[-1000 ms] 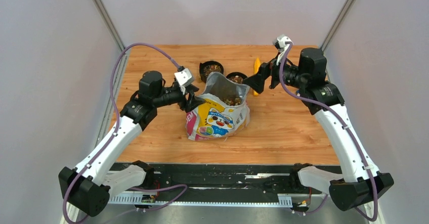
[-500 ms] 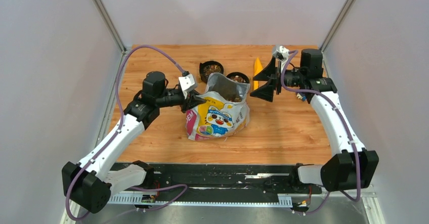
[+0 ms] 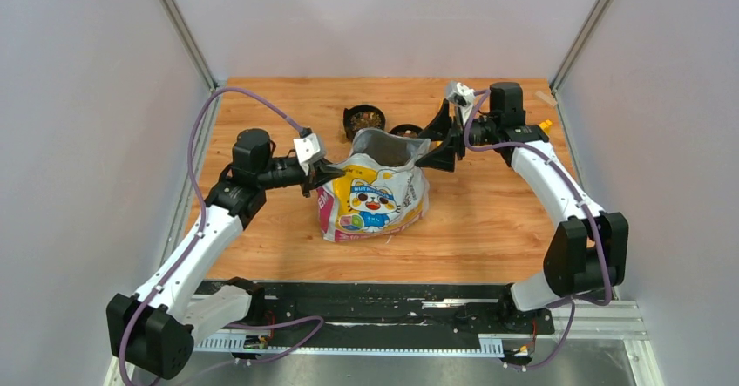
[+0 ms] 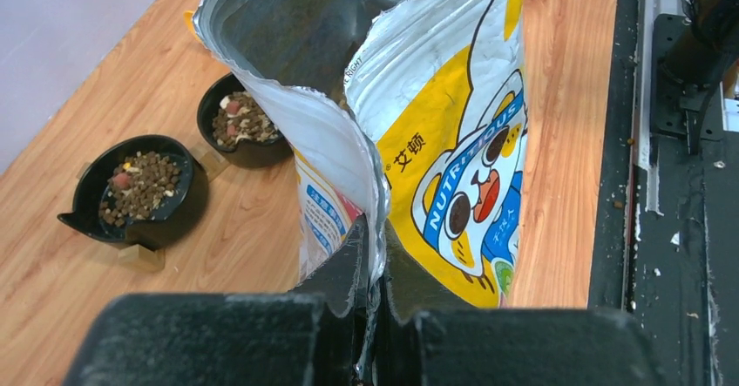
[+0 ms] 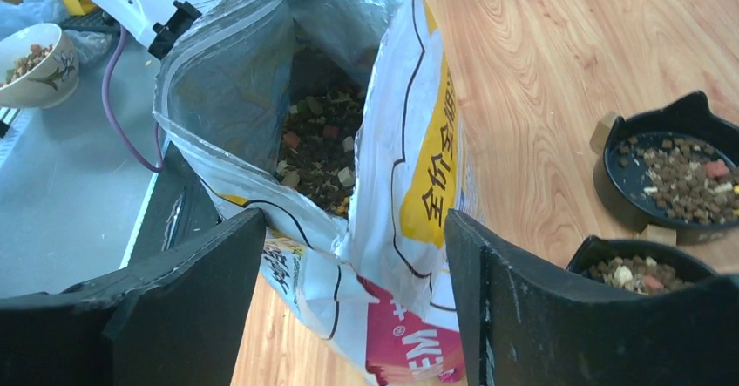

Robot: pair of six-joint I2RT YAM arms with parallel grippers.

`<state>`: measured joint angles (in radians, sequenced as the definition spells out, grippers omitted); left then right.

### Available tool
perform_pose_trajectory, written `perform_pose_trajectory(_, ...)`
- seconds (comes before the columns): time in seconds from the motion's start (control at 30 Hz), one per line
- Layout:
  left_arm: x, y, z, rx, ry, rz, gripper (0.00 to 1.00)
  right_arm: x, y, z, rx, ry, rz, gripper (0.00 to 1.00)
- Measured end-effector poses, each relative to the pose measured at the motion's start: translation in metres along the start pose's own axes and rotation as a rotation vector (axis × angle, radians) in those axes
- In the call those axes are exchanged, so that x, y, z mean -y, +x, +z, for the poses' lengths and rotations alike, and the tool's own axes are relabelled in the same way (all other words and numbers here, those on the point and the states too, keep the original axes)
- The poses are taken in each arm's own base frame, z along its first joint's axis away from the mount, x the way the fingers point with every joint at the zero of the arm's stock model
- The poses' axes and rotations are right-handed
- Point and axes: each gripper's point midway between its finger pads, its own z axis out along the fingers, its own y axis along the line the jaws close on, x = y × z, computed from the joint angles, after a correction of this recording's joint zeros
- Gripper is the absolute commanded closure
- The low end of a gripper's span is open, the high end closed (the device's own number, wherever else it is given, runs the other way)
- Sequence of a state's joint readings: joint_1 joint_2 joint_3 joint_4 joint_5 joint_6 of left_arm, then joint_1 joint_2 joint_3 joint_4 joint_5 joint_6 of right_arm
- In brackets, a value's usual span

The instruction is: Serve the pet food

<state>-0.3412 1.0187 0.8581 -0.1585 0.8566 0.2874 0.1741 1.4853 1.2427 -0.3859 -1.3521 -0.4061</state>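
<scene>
Glossy foil-lined bag (image 3: 375,196) stands on the wooden table (image 3: 488,212), mouth open. Brown pet food (image 5: 321,149) is heaped inside, with more in two black cat-eared bowls (image 4: 179,216). My left fingers (image 4: 373,264) pinch its rim. My right fingers (image 5: 353,220) are spread wide, the opposite rim between them.

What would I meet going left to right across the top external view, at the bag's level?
left gripper, jaws pinched shut → bag → right gripper, jaws open

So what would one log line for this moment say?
left gripper: shut on bag rim | right gripper: open, at bag mouth | pet food: inside bag | bag: upright, open
</scene>
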Motion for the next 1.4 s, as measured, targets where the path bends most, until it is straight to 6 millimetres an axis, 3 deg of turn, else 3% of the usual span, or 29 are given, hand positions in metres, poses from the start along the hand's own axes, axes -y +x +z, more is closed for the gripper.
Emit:
perform_pose_trajectory(0.07, -0.001, 0.001, -0.001, 0.005, -0.001, 0.005, 0.98, 0.002, 0.000, 0.005, 0.006, -0.022, -0.020, 0.35)
perform_pose_trajectory(0.1, -0.002, 0.002, -0.001, 0.009, -0.004, 0.010, 0.99, 0.004, 0.002, 0.009, 0.008, -0.036, -0.026, 0.53)
perform_pose_trajectory(0.13, -0.004, 0.003, -0.002, 0.013, -0.007, 0.013, 0.99, 0.005, 0.003, 0.010, 0.009, -0.042, -0.028, 0.79)
perform_pose_trajectory(0.2, -0.006, 0.004, -0.004, 0.020, -0.013, 0.019, 1.00, 0.010, 0.008, 0.014, 0.010, -0.054, -0.039, 0.98)
perform_pose_trajectory(0.37, -0.015, 0.009, -0.009, 0.023, -0.045, 0.035, 1.00, 0.021, 0.012, 0.016, -0.006, -0.009, -0.068, 1.00)
perform_pose_trajectory(0.5, -0.028, 0.016, -0.015, -0.006, -0.095, 0.073, 1.00, 0.029, 0.010, 0.005, -0.037, 0.152, -0.165, 1.00)
perform_pose_trajectory(0.87, -0.060, 0.025, -0.035, -0.186, -0.214, 0.217, 1.00, 0.020, -0.007, -0.028, -0.043, 0.384, -0.207, 1.00)
perform_pose_trajectory(0.9, -0.066, 0.026, -0.038, -0.203, -0.235, 0.233, 1.00, 0.017, -0.005, -0.030, -0.043, 0.397, -0.209, 0.97)
perform_pose_trajectory(0.93, -0.069, 0.028, -0.041, -0.217, -0.251, 0.244, 1.00, 0.014, -0.003, -0.031, -0.044, 0.405, -0.207, 0.87)
perform_pose_trajectory(1.0, -0.074, 0.030, -0.044, -0.232, -0.269, 0.264, 1.00, 0.011, -0.003, -0.031, -0.041, 0.411, -0.192, 0.60)
perform_pose_trajectory(1.1, -0.077, 0.031, -0.046, -0.241, -0.275, 0.287, 0.95, 0.009, -0.012, -0.029, -0.024, 0.411, -0.151, 0.40)
perform_pose_trajectory(1.27, -0.075, 0.030, -0.045, -0.232, -0.261, 0.282, 0.79, 0.011, -0.068, -0.008, 0.027, 0.360, -0.152, 0.19)
perform_pose_trajectory(1.37, -0.073, 0.028, -0.044, -0.219, -0.256, 0.264, 0.59, 0.010, -0.094, 0.014, 0.042, 0.302, -0.183, 0.01)
perform_pose_trajectory(1.4, -0.072, 0.026, -0.044, -0.214, -0.251, 0.255, 0.56, 0.011, -0.100, 0.022, 0.042, 0.283, -0.190, 0.00)
